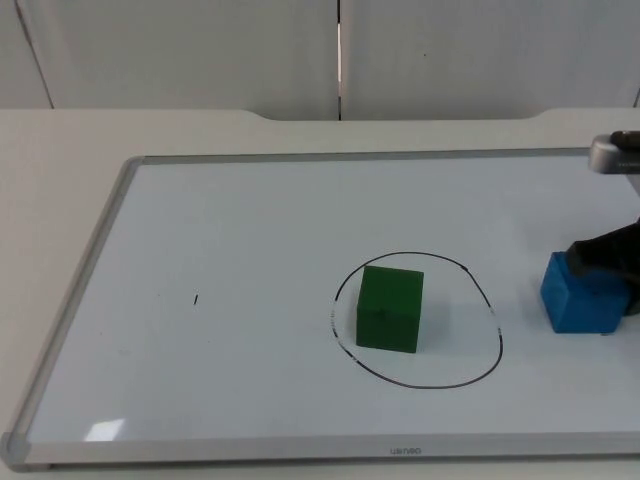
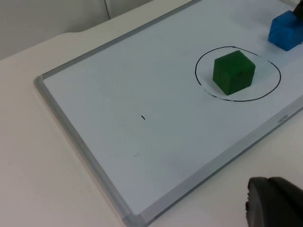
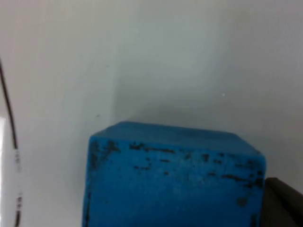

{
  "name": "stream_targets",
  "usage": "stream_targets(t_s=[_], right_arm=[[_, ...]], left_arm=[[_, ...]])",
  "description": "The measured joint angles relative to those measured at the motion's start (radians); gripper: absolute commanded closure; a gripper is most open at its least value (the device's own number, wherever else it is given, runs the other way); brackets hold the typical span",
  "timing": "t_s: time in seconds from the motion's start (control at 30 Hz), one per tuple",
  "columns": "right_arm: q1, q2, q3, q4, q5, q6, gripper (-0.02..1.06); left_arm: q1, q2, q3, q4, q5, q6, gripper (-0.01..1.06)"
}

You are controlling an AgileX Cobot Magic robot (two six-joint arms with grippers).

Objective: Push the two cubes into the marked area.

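A green cube (image 1: 390, 308) (image 2: 233, 72) stands inside the black circle (image 1: 497, 335) (image 2: 196, 71) drawn on the whiteboard (image 1: 230, 240). To the right of the circle, outside its line, sits a blue cube (image 1: 583, 295) (image 2: 285, 30) with scuffed faces. My right gripper (image 1: 610, 260) is pressed against the blue cube's far right side at the board's right edge. The right wrist view has the blue cube (image 3: 175, 179) very close, with the circle's line (image 3: 7, 104) beyond it. My left gripper (image 2: 274, 203) waits off the board's near left corner.
The whiteboard has a raised grey frame (image 1: 75, 300) (image 2: 85, 156) and lies on the white table. A small black mark (image 1: 196, 299) (image 2: 143, 117) is on the board's left half. The grey partition wall (image 1: 200, 50) closes off the back.
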Motion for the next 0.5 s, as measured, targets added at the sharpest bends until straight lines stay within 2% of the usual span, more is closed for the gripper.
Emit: stream_targets(t_s=[0.5], right_arm=[[0.016,0.0,-0.002,0.024,0.006,0.011,1.04]], left_arm=[[0.0,0.0,0.0,0.0,0.0,0.0,1.05]])
